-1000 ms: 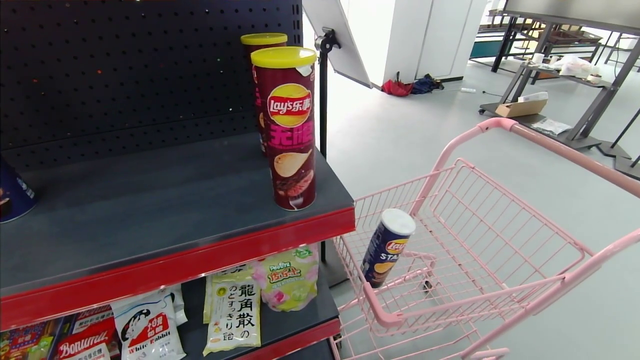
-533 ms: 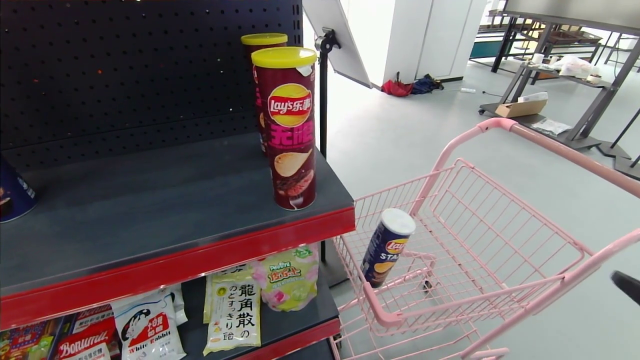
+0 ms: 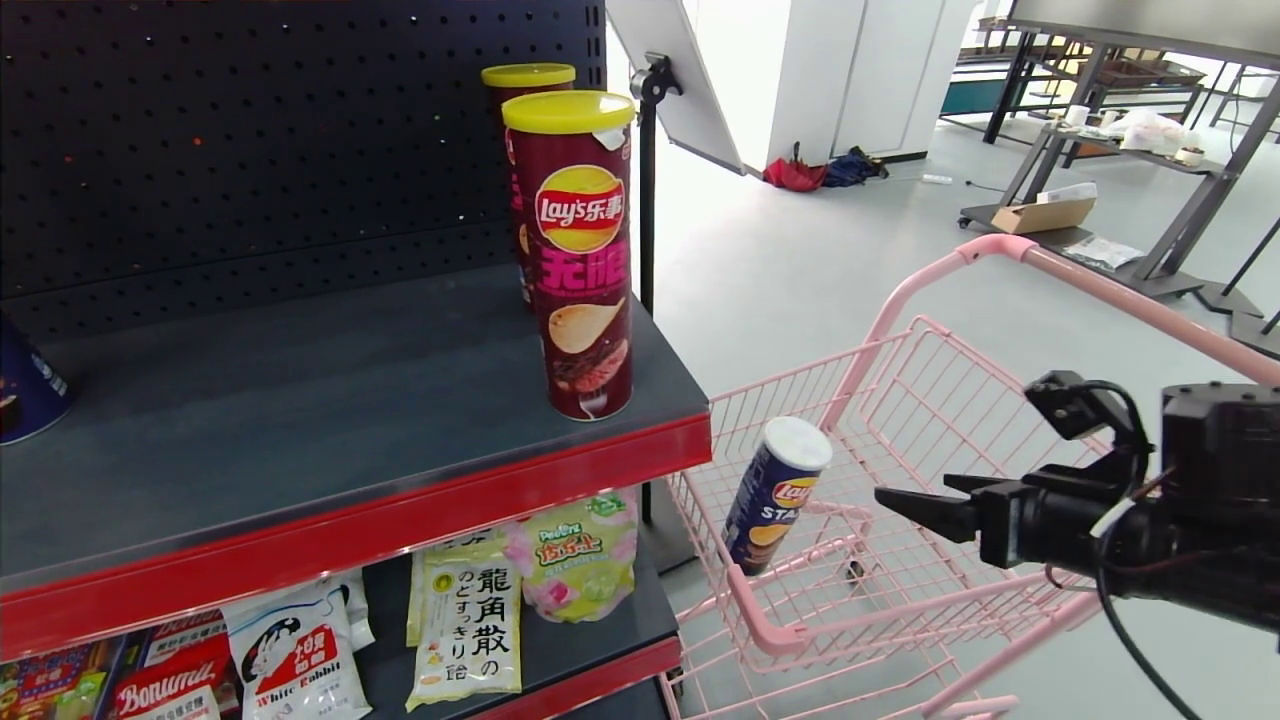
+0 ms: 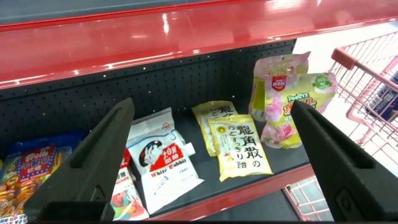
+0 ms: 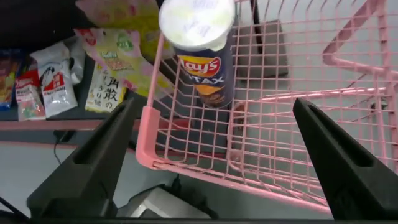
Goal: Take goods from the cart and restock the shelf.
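A dark blue chip can (image 3: 775, 495) with a white lid leans in the near-left corner of the pink cart (image 3: 770, 635). My right gripper (image 3: 955, 440) hangs open over the cart basket, to the right of the can, fingers pointing at it. The right wrist view looks down on the chip can (image 5: 202, 62) between the spread fingers of the right gripper (image 5: 216, 102), some way beyond them. My left gripper (image 4: 211, 104) is open and holds nothing, facing the lower shelf. On the top shelf (image 3: 300, 400) two maroon cans (image 3: 580, 260) with yellow lids stand at the right end, one behind the other.
Snack bags (image 3: 470, 620) lie on the lower shelf, also seen as snack bags (image 4: 239, 146) in the left wrist view. A dark blue item (image 3: 25, 390) sits at the top shelf's left edge. A black pole (image 3: 646, 200) stands between shelf and cart. Tables stand far right.
My right arm has come into the head view from the right and now reaches over the cart toward the blue can. The cans and the cart have not moved.
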Robot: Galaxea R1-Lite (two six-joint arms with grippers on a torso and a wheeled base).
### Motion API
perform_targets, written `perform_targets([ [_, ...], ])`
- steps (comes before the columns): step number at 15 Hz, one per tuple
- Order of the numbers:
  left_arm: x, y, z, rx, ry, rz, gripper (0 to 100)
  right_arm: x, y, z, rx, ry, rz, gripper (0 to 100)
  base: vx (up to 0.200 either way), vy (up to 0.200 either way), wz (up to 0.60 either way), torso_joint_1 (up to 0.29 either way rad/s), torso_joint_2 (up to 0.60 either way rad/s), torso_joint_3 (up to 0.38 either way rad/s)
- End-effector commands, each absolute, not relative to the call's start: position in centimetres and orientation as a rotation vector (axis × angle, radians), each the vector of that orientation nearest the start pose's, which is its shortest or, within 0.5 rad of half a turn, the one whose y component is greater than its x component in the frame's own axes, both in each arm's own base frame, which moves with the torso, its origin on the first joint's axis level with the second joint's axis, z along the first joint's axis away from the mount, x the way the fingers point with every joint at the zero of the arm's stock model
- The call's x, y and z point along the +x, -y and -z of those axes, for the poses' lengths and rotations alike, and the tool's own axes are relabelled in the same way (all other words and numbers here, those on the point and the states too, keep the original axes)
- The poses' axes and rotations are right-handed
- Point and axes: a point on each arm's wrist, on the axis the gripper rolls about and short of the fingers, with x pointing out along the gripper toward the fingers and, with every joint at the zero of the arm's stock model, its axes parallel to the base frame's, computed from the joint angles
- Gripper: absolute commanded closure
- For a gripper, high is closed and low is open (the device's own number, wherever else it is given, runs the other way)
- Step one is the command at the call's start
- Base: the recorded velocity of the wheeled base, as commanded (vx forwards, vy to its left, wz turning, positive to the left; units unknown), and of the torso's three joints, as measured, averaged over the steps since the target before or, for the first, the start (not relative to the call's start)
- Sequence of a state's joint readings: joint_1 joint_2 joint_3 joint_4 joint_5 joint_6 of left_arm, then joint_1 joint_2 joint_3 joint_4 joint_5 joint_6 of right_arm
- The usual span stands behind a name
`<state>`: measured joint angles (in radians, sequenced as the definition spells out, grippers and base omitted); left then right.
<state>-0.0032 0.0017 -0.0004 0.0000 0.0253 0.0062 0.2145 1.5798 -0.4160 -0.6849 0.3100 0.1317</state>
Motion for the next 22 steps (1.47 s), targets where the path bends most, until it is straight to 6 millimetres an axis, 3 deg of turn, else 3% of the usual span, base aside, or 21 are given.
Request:
perform_targets([
  [1, -2.3, -0.1, -7.6, 0.006, -0.002, -0.023, 0, 24.7, -7.3, -8.7, 0.142, -0.633, -0.521, 0, 0.0, 0.0, 0.0, 0.0, 0.0, 0.0],
  [6, -2.3, -0.1, -7.6, 0.006, -0.002, -0.023, 0, 27.0, -9.8, -6.1, 0.112, -0.622, -0.576, 0, 0.0, 0.0, 0.0, 0.0, 0.0, 0.0],
  [13, -2.3, -0.1, -7.6, 0.006, -0.002, -0.023, 0, 30.0, -11.7, -3.9, 0.071, -0.59, -0.509, 0, 0.0, 0.0, 0.0, 0.0, 0.0, 0.0],
  [22, -2.3, -0.1, -7.6, 0.006, -0.002, -0.023, 0, 33.4, -13.9, -3.5, 0.058, -0.516, -0.485, 0, 0.0, 0.0, 0.0, 0.0, 0.0, 0.0],
])
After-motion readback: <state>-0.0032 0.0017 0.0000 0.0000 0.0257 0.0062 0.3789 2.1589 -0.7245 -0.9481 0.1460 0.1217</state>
